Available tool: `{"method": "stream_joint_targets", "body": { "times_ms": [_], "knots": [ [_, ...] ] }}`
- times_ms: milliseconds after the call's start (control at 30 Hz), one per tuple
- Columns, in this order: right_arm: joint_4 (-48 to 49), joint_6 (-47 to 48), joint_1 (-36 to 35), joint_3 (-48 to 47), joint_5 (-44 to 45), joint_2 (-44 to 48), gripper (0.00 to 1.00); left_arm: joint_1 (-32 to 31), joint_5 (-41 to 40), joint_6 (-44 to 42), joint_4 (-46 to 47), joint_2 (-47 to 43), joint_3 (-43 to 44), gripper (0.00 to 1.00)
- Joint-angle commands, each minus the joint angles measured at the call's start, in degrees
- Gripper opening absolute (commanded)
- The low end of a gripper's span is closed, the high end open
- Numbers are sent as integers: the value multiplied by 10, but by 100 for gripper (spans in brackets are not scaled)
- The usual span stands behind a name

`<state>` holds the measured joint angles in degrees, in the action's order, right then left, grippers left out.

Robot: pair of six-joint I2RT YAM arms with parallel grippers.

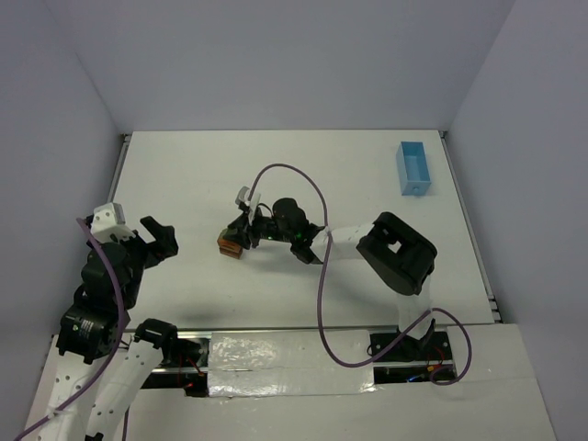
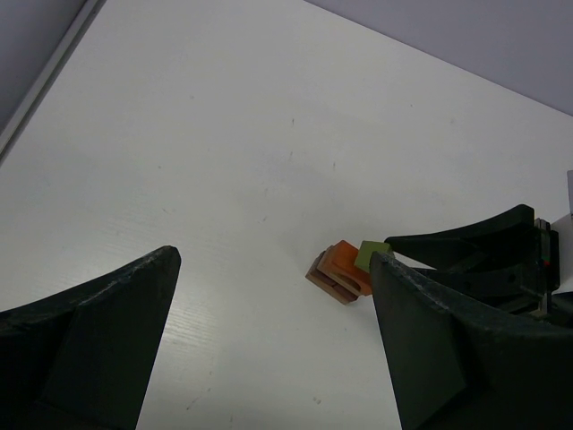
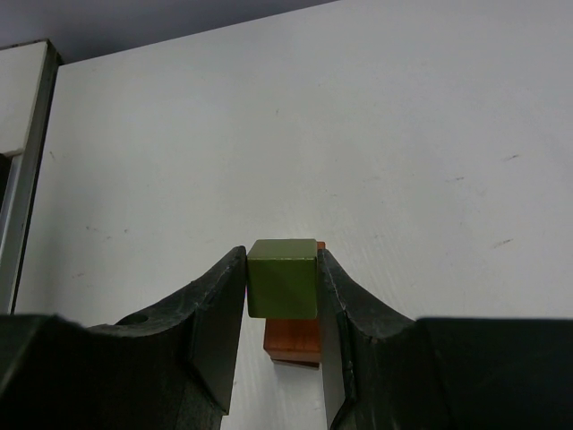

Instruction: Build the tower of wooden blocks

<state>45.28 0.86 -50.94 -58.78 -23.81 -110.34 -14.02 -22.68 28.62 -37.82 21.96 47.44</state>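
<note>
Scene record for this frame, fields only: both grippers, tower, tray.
right gripper: shut on small olive-green wooden cube
cube position: directly over the stack; contact unclear
stack: orange wooden block on tan-brown wooden base
left gripper: open, empty, apart from the stack
tray: light-blue rectangular tray, far right of white table

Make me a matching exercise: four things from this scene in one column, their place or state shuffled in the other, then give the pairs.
1. left hand
2. right hand
3. blue tray
4. orange block

A. stacked on a brown block
B. open, empty
C. shut on the green block
D. far right of the table

Pairs: 1-B; 2-C; 3-D; 4-A
</note>
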Motion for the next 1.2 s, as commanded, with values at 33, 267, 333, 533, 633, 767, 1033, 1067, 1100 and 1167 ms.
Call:
{"method": "stream_joint_targets", "body": {
  "times_ms": [33, 267, 333, 533, 633, 767, 1033, 1067, 1100, 1167],
  "knots": [
    [36, -7, 7, -1, -7, -15, 23, -1, -3, -9, 27, 6, 0, 100],
    [34, -7, 8, -5, -9, -17, 23, -1, -6, -8, 26, 9, 1, 100],
    [35, -7, 8, -3, -10, -16, 23, -1, -7, -8, 24, 9, 1, 99],
    [41, -7, 9, 3, -4, -19, 26, -1, -10, -8, 23, 12, 1, 99],
    [42, -7, 8, 3, -3, -20, 27, -1, -9, -8, 24, 12, 2, 99],
    [42, -7, 8, 2, -5, -22, 27, -1, -8, -8, 24, 12, 1, 99],
    [41, -7, 8, -2, -1, -30, 28, -1, -7, -9, 24, 18, 1, 100],
    [43, -7, 8, -2, -1, -31, 28, -1, -6, -9, 24, 17, 1, 99],
    [43, -7, 8, -4, -1, -32, 28, -1, -5, -10, 24, 18, 0, 100],
    [42, -7, 8, -5, -1, -34, 29, -1, -4, -10, 25, 17, 1, 99]
  ]
}}
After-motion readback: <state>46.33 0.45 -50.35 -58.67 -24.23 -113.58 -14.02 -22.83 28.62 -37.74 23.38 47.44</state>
